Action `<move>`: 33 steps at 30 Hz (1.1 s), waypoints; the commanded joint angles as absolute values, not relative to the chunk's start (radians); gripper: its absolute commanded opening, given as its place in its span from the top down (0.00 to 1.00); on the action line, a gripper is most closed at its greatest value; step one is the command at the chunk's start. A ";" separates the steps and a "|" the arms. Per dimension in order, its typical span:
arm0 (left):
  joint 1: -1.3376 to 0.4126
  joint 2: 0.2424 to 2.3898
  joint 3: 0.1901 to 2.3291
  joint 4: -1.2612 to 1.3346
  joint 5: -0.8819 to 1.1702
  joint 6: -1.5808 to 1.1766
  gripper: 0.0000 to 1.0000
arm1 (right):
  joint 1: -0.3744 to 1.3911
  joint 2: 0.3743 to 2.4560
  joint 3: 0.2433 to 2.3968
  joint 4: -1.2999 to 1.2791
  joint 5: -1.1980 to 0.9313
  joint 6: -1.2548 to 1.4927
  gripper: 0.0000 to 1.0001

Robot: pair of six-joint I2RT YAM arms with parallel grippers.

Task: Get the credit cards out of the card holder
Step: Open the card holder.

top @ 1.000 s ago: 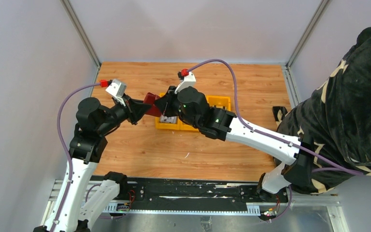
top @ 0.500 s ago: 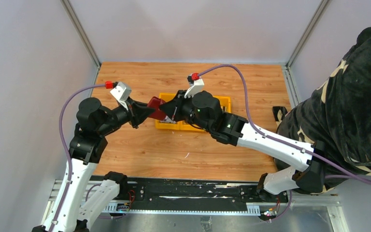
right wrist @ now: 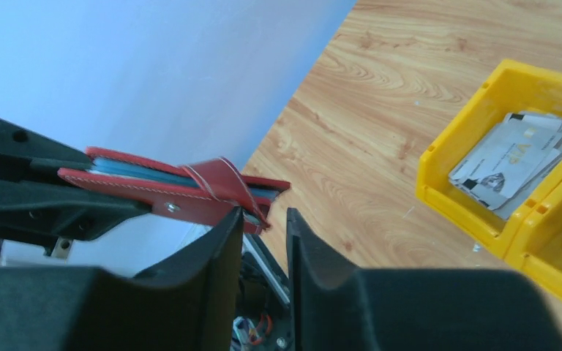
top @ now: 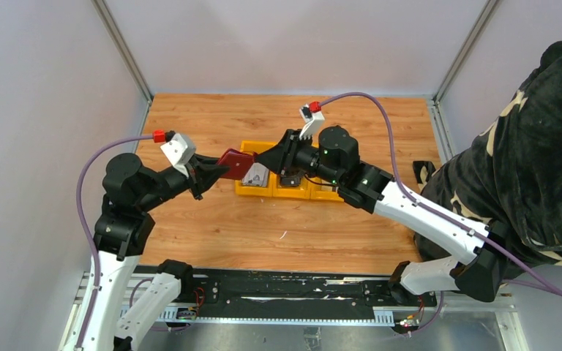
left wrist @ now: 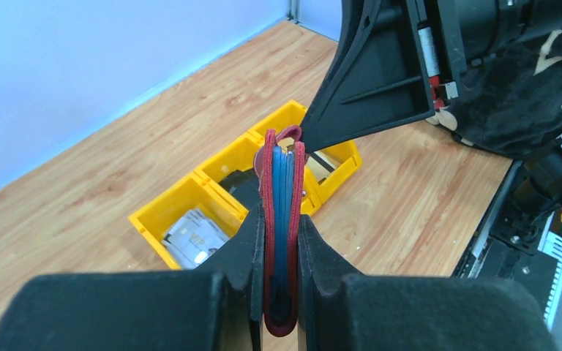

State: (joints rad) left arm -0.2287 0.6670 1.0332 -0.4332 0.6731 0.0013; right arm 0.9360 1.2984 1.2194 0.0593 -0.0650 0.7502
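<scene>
Wooden worktop [top: 212, 234] below, left tool [left wrist: 282, 223] pinching the folded card holder [left wrist: 281, 183] aloft near the yellow bin [top: 249, 191]; right tool [right wrist: 263, 219], narrowly spread at the closing tab [right wrist: 223, 179], should probably nip only the tab and peel gently.

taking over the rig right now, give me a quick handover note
Left gripper: shut on the card holder, held off the table, folded closed, edge up.
Right gripper: open with a narrow gap, fingertips at the holder's closing tab, not clearly gripping it.
Greyish cards lie in an end compartment of the yellow bin.
Done: holder held up and presented to the right arm; some cards seemingly already out.
Left: pull the tab, open the holder, remove any cards inside. The views do not show whether any remain.
</scene>
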 commanded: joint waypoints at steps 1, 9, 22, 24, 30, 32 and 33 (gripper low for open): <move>-0.225 0.643 1.092 -0.427 0.718 0.083 1.00 | 0.878 1.262 1.204 0.030 -0.264 0.691 0.56; -0.225 0.671 1.137 -0.384 0.820 -0.081 1.00 | 0.870 1.097 1.036 0.183 -0.376 0.449 0.32; -0.225 0.721 1.187 -0.153 1.049 -0.470 1.00 | 0.871 1.040 0.915 0.549 -0.462 0.386 0.22; -0.225 0.722 1.184 -0.127 1.069 -0.504 1.00 | 0.871 1.060 0.930 0.596 -0.474 0.401 0.21; -0.225 0.718 1.172 -0.069 1.086 -0.590 1.00 | 0.871 1.115 0.997 0.666 -0.532 0.468 0.21; -0.225 0.714 1.166 -0.053 1.082 -0.601 1.00 | 0.871 1.121 0.993 0.719 -0.580 0.495 0.21; -0.225 0.713 1.167 -0.052 1.083 -0.603 1.00 | 0.871 1.121 0.988 0.741 -0.620 0.502 0.21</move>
State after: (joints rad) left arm -0.2249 0.7204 1.1660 -0.1127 1.0473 -0.5308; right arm 0.8742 1.1175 0.9546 0.5865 -0.5087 0.4431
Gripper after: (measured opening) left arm 0.143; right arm 0.787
